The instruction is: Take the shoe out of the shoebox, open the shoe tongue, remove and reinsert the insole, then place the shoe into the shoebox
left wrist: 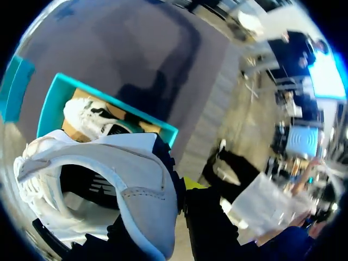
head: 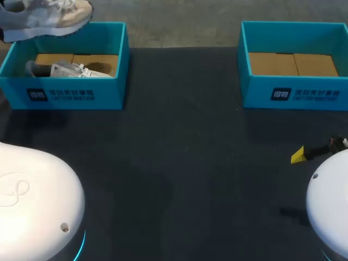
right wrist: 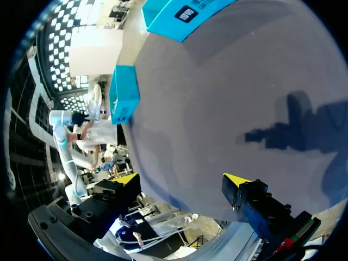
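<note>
A grey-white shoe (head: pixel 49 19) hangs in the air above the far left corner of the left teal shoebox (head: pixel 65 92). In the left wrist view my left gripper (left wrist: pixel 175 191) is shut on the heel collar of this shoe (left wrist: pixel 109 179); one yellow tip shows outside the heel, the other finger is hidden inside. A second shoe (head: pixel 68 69) lies in the box below (left wrist: pixel 51 98). My right gripper (right wrist: pixel 182 182) stands open and empty well above the table near the right edge, its yellow tip (head: pixel 298 155) showing in the head view.
A second teal shoebox (head: pixel 293 89) stands at the back right, with only its cardboard floor showing inside. The dark table top (head: pixel 185 163) stretches between the two boxes and the arms' white bases (head: pixel 32 206).
</note>
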You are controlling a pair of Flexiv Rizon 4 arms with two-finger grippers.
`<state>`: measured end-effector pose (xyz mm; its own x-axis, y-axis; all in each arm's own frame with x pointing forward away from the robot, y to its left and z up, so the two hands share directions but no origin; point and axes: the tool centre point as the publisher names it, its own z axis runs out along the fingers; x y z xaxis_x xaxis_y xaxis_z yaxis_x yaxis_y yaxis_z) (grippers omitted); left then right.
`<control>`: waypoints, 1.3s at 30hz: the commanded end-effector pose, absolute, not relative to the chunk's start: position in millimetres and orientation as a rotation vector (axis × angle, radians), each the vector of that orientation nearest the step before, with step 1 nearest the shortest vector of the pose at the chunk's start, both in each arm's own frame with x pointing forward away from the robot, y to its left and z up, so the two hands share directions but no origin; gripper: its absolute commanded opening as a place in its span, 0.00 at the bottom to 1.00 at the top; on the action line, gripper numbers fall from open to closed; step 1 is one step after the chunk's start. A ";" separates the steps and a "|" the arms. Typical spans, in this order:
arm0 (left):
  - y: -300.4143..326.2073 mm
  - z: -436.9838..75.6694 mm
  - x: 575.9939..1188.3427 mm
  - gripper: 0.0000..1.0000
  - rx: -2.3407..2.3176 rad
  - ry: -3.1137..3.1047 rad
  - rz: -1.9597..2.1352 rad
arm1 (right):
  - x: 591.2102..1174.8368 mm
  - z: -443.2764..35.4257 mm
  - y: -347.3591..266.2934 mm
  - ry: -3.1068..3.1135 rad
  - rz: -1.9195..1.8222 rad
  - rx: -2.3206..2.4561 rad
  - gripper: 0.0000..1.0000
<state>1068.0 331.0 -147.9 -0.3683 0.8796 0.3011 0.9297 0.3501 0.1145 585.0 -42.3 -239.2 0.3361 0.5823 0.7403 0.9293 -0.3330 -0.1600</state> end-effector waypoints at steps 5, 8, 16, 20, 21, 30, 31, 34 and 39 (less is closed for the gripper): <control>332.7 -152.2 1082.6 0.00 -2.285 -2.132 -0.764 | 583.7 -238.4 -41.3 -1.319 -0.777 -2.032 1.00; 334.6 -154.0 1096.0 0.00 -2.305 -2.148 -0.775 | 583.7 -238.4 -41.3 -1.319 -0.777 -2.032 1.00; 334.0 -166.2 1112.2 0.00 -2.400 -2.102 -0.763 | 583.7 -238.4 -41.3 -1.319 -0.777 -2.032 1.00; 335.2 -173.9 1121.6 0.00 -2.375 -2.109 -0.767 | 583.7 -238.4 -41.3 -1.319 -0.777 -2.032 1.00; 335.4 -176.0 1124.1 0.00 -2.352 -2.111 -0.777 | 583.7 -238.4 -41.3 -1.319 -0.777 -2.032 1.00; 334.1 -189.1 1131.6 0.00 -2.314 -2.139 -0.725 | 583.7 -238.4 -41.3 -1.319 -0.777 -2.032 1.00; 333.7 -191.4 1133.4 0.00 -2.291 -2.152 -0.720 | 583.7 -238.4 -41.3 -1.319 -0.777 -2.032 1.00; 335.0 -192.1 1138.7 0.00 -2.264 -2.159 -0.680 | 583.7 -238.4 -41.3 -1.319 -0.777 -2.032 1.00; 335.0 -192.1 1138.7 0.00 -2.264 -2.159 -0.680 | 583.7 -238.4 -41.3 -1.319 -0.777 -2.032 1.00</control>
<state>1134.0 334.8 -194.6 -0.0002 0.9654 0.2609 0.9362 -0.0915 0.3392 585.0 -42.2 -239.3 0.3361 0.5822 0.7403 0.9293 -0.3330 -0.1600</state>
